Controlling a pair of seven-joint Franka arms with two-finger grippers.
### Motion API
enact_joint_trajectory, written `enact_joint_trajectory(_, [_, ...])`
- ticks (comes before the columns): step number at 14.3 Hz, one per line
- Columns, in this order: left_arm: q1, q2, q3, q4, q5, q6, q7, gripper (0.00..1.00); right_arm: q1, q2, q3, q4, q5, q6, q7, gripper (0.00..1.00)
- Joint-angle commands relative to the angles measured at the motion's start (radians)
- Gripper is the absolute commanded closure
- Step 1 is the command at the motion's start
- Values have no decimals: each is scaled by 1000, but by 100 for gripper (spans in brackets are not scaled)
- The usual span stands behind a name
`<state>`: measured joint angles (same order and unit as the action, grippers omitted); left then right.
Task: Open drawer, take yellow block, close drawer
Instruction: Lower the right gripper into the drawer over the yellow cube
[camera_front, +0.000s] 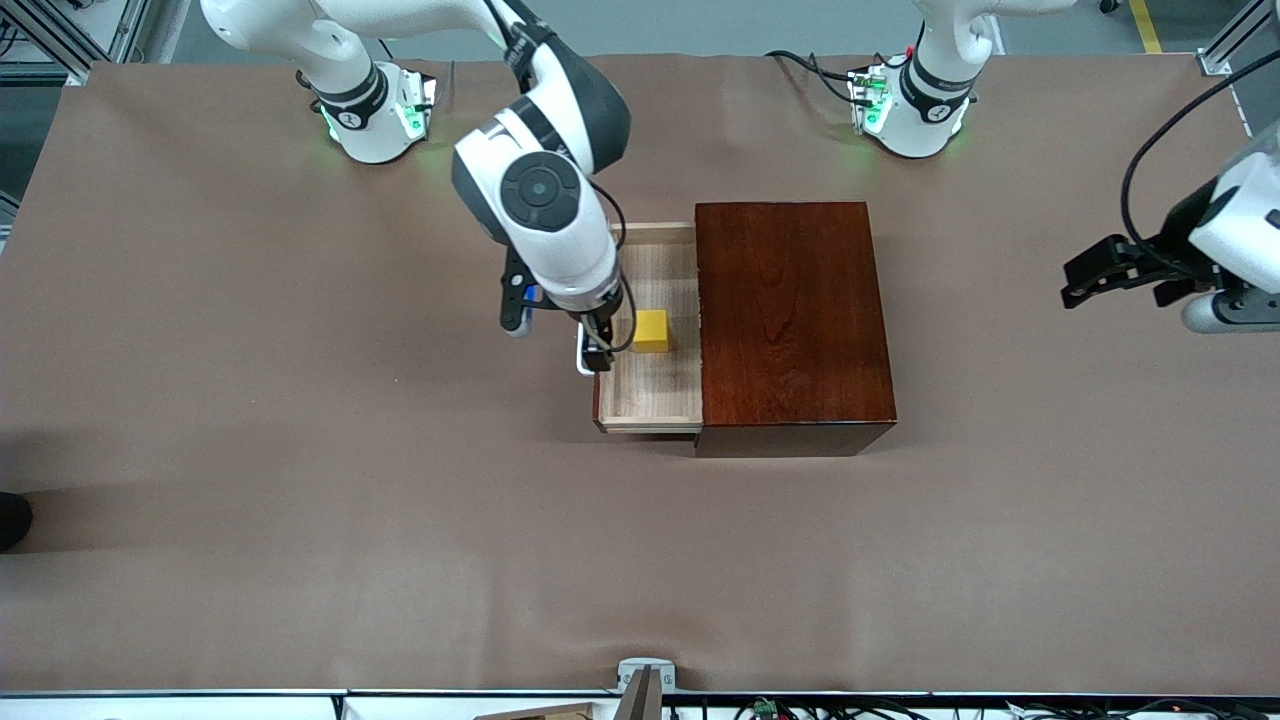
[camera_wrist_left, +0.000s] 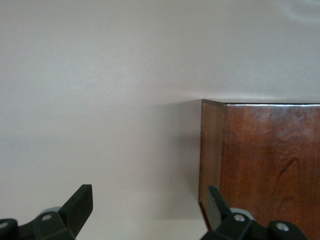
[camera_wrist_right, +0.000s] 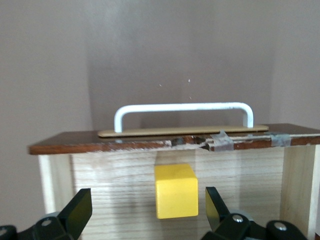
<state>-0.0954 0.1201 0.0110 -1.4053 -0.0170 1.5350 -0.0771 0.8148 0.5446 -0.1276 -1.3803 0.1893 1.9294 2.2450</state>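
Observation:
The drawer (camera_front: 652, 392) stands pulled out of the reddish-brown wooden box (camera_front: 790, 320) toward the right arm's end of the table. The yellow block (camera_front: 651, 331) lies on the drawer's pale floor. My right gripper (camera_front: 599, 348) is open and hangs over the drawer just inside its white handle (camera_front: 581, 362), beside the block. In the right wrist view the block (camera_wrist_right: 175, 191) sits between the open fingers of the gripper (camera_wrist_right: 147, 205), closer to one finger, with the handle (camera_wrist_right: 182, 112) and the drawer's dark front (camera_wrist_right: 150, 142) past it. My left gripper (camera_front: 1092, 276) waits open and empty.
The left gripper (camera_wrist_left: 149, 200) hovers over bare brown table at the left arm's end, with a corner of the box (camera_wrist_left: 265, 165) in its wrist view. The drawer's side walls flank the block.

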Motion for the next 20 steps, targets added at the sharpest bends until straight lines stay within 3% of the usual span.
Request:
enact_joint_trajectory(1, [0,-68,3,-82,-3,42,28,0,36,26,-9,29,-27,6,21,0])
enact_joint_trajectory(4, [-1,-106,3,-152,-1,80,28,0,60,41,-9,23,-40,51,25,0])
enact_joint_trajectory(20, [5,-123,3,-152,-1,37,36,0,89,132,-9,14,-39,138,41,0])
